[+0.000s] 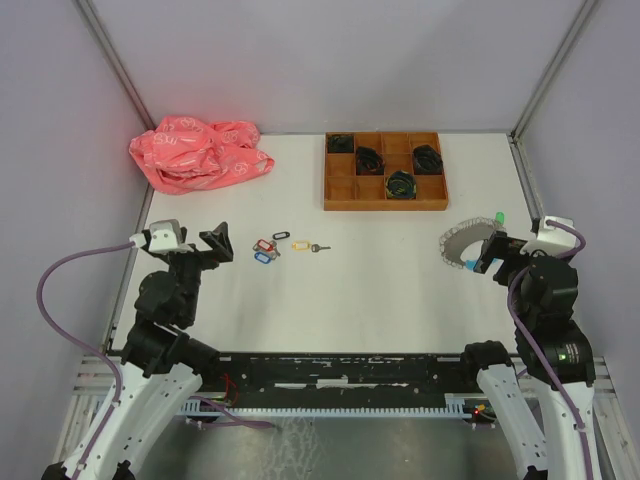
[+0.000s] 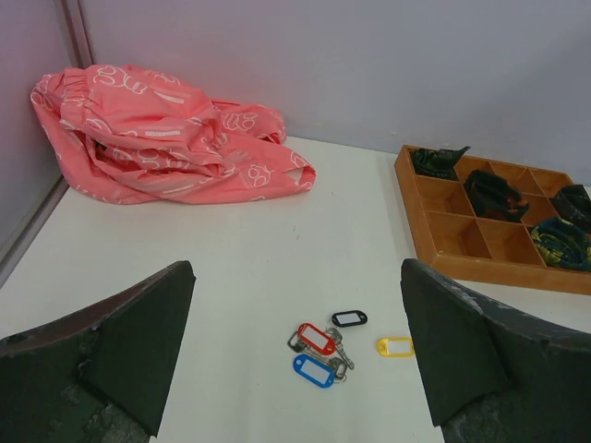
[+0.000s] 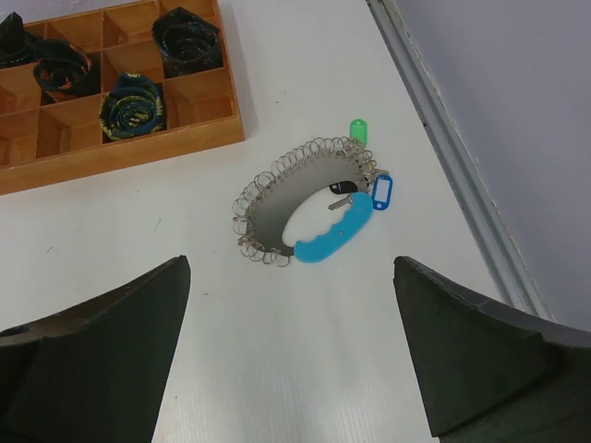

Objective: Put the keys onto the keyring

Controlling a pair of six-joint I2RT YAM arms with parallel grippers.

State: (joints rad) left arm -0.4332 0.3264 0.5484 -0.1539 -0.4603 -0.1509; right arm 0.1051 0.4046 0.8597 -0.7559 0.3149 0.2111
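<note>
Several small keys lie left of the table's middle: one with a red tag (image 2: 316,338), one with a blue tag (image 2: 314,370), a black tag (image 2: 349,318) and a yellow-tagged key (image 1: 302,245) a little to the right. My left gripper (image 1: 216,243) is open and empty, just left of them. The keyring (image 3: 305,205), a hoop of silvery loops with a light-blue handle, lies at the right with a green tag (image 3: 358,129) and a blue tag (image 3: 382,191). My right gripper (image 1: 486,250) is open and empty, over the keyring's near side.
A wooden tray (image 1: 385,197) with compartments holding black coiled bundles stands at the back right. A crumpled pink cloth (image 1: 198,150) lies at the back left. Grey walls close the table on three sides.
</note>
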